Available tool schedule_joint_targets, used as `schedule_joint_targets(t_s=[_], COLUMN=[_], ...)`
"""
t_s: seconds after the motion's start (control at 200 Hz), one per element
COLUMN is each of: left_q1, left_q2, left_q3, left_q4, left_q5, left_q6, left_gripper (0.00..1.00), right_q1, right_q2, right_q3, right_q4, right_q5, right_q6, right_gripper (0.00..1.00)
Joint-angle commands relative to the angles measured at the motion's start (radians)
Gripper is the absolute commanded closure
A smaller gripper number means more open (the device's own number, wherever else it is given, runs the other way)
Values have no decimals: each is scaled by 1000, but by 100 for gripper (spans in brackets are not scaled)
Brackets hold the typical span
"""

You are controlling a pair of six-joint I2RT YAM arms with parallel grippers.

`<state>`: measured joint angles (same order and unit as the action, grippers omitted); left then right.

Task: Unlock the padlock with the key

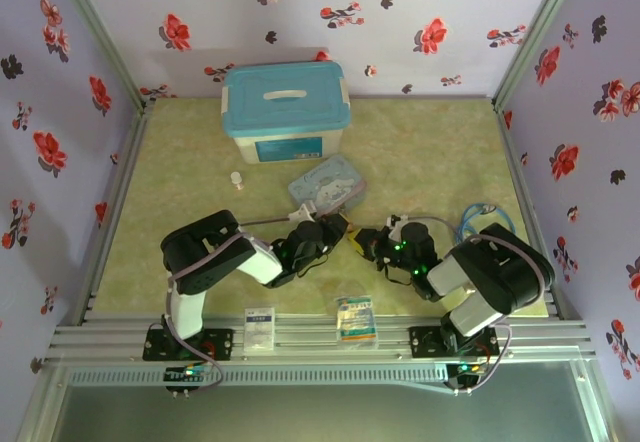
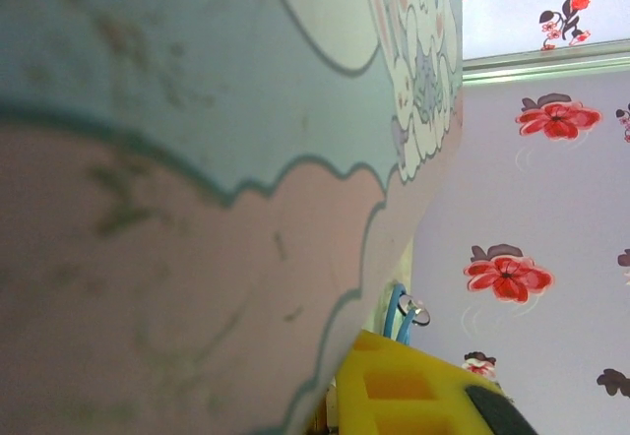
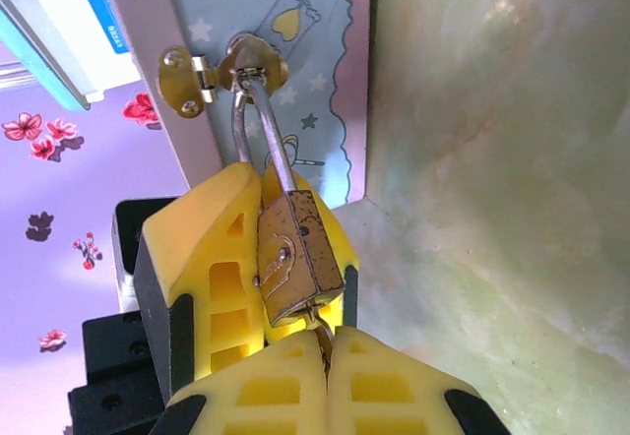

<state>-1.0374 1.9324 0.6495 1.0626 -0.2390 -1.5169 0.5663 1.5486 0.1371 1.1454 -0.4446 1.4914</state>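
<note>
Below hasp (image 3: pixel 251 61), scuffed brass padlock (image 3: pixel 295 258), thin silvery shackle (image 3: pixel 268 130), right gripper (image 3: pixel 325 344) pinched tight, seemingly on key (image 3: pixel 318 319), left gripper (image 1: pixel 338 230) jaws unclear

Padlock (image 3: pixel 295 258) on tin's (image 3: pixel 315 81) hasp (image 3: pixel 251 61), in left hand (image 1: pixel 338 230); key (image 3: pixel 317 320) beneath, in right hand (image 3: pixel 326 351).

Left arm (image 1: pixel 205 252) and right arm (image 1: pixel 490 277): black joints, white link covers, grey cable loops. Fingers (image 3: pixel 295 366) are yellow and slotted on black bases. Green LEDs (image 1: pixel 400 249) at right arm's 10 o'clock end.
</note>
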Motion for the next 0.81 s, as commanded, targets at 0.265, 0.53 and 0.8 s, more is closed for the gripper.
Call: schedule_joint_targets(t_s=[0.265,0.53,0.8], left_q1=[-35,-16,-14], left_q2=[-38,-62,-103], left_q3=[-44,-67,-109], left_q4=[67,16,0], left_q5=[89,73,58], left_q6=[-7,27,38], left_gripper=[100,100,100], right_q1=[71,82,278], right_q2=[-460,-558,-420], right_q3=[235,402,552], right_q4=[-1011,-1549,-1606], right_q5=[219,365,497], right_q6=[-551,-943,-1071], right_gripper=[62,52,55])
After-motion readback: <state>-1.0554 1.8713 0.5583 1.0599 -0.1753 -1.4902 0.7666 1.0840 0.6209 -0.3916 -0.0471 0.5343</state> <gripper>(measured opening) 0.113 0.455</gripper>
